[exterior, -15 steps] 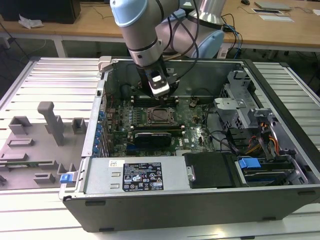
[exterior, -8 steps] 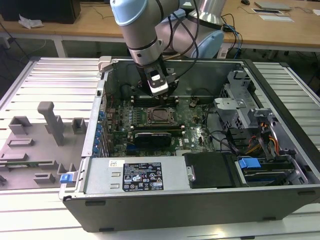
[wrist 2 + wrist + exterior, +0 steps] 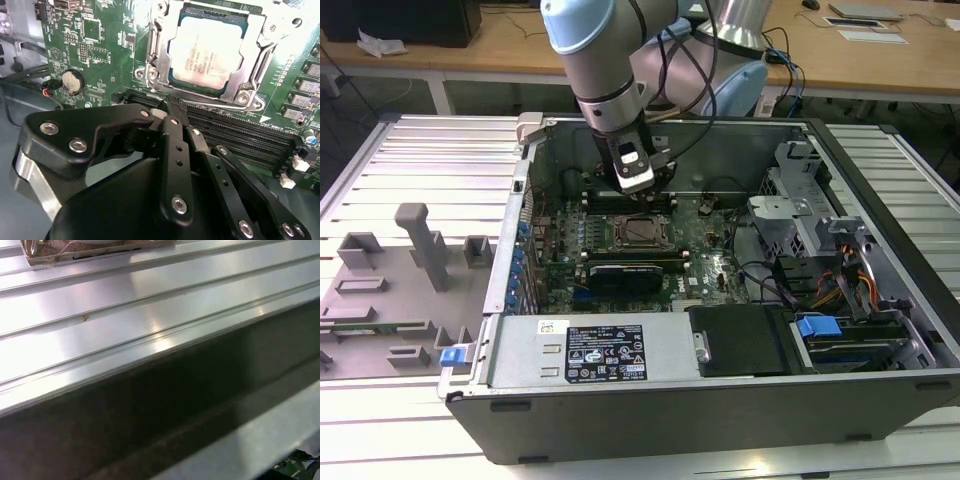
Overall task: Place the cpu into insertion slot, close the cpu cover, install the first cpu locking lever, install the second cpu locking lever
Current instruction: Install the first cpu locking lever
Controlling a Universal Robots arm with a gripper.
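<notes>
We see cpu [image 3: 207,52] seated in insertion slot [image 3: 220,8], cpu cover [image 3: 256,55] down over it; claw [image 3: 167,104], fingers together, just beside cover edge.

The exterior view looks steeply down from well back onto the open computer case [image 3: 720,420], with the arm [image 3: 605,70] entering at twelve o'clock. The second wrist view peers past the gripper [image 3: 167,107], close over the socket [image 3: 207,92] [image 3: 638,232], which both share. The first wrist view faces ribbed metal [image 3: 150,300], very near.

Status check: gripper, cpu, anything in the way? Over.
Shut, empty gripper near cpu cover edge. Seated cpu, cover down around it. Nothing in the way.
</notes>
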